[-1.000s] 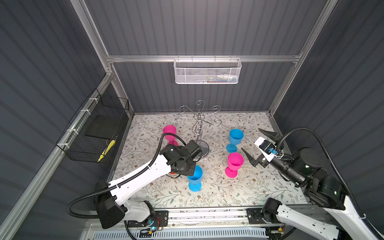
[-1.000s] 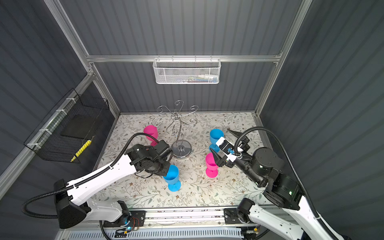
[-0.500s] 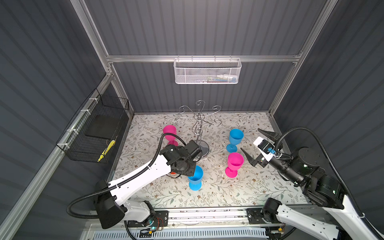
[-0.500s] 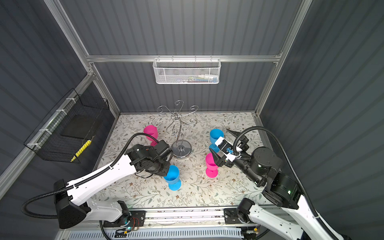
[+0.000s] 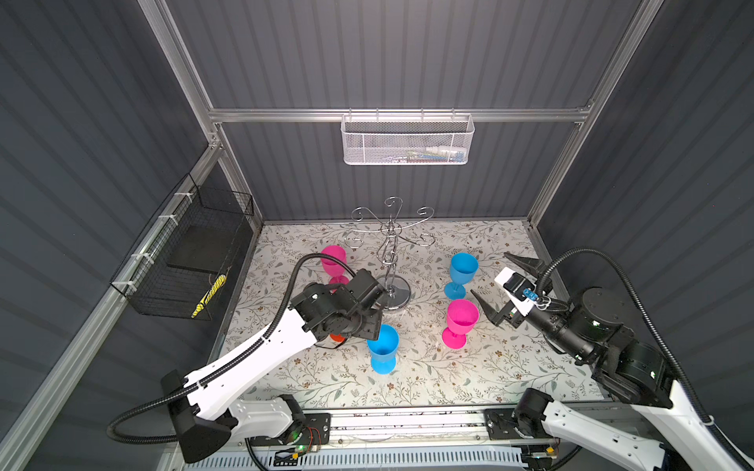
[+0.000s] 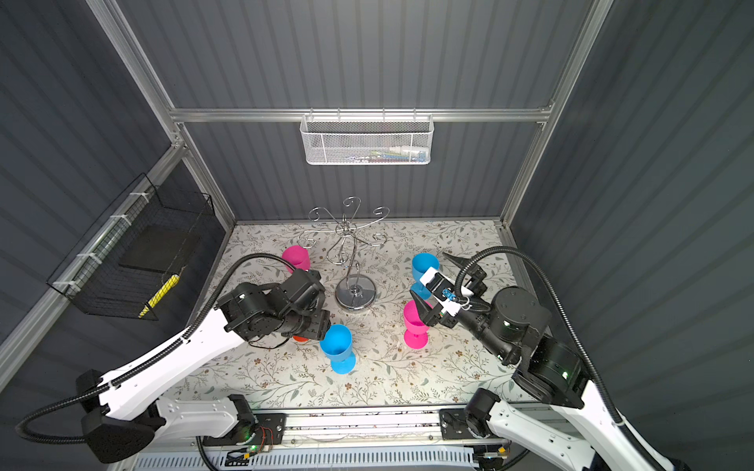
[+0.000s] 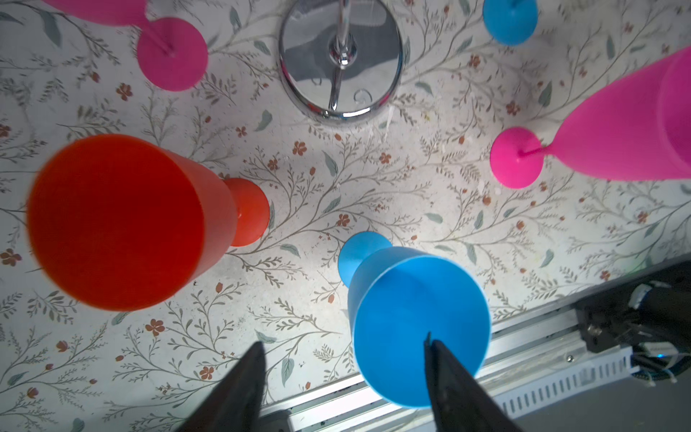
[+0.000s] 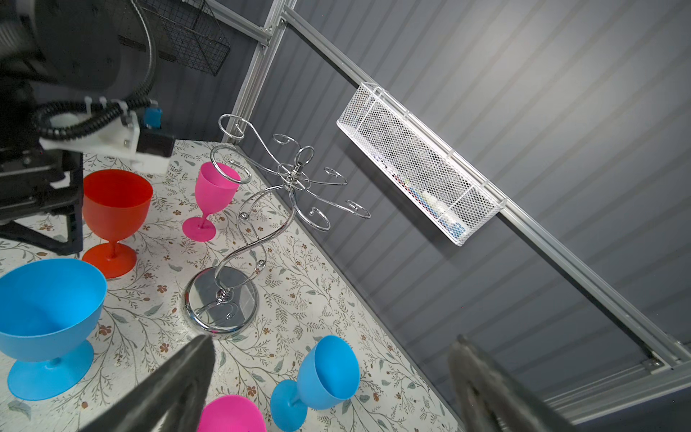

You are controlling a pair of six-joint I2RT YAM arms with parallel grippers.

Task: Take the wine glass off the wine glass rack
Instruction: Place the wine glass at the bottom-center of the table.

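Since none of the scroll-ended arms of the shiny chrome wire wine glass rack bears a glass, we enter the task with the rack already cleared and the left gripper opening.

- Rack: upright at far centre of the flower-printed tabletop, empty.
- Blue plastic wine glass: upright on its foot at near centre, clear of the rack. We judge it to be the glass taken down.
- Left gripper: jaws parted with nothing between them, just beside that glass on its left. In the left wrist view one finger overlaps the rim; we cannot tell whether it touches.
- Right gripper: jaws spread wide and empty, at the right.
- Next move, in our judgement: draw the left gripper clear of the blue glass and grasp the orange plastic wine glass just left of it.
- Also standing: pink plastic wine glass, far left; second pink wine glass and second blue wine glass, right. All bowls are empty.
- White mesh basket, far wall: small coloured items, too faint to name.
- Black wire basket, left wall: flat black slab and yellow-and-black object.
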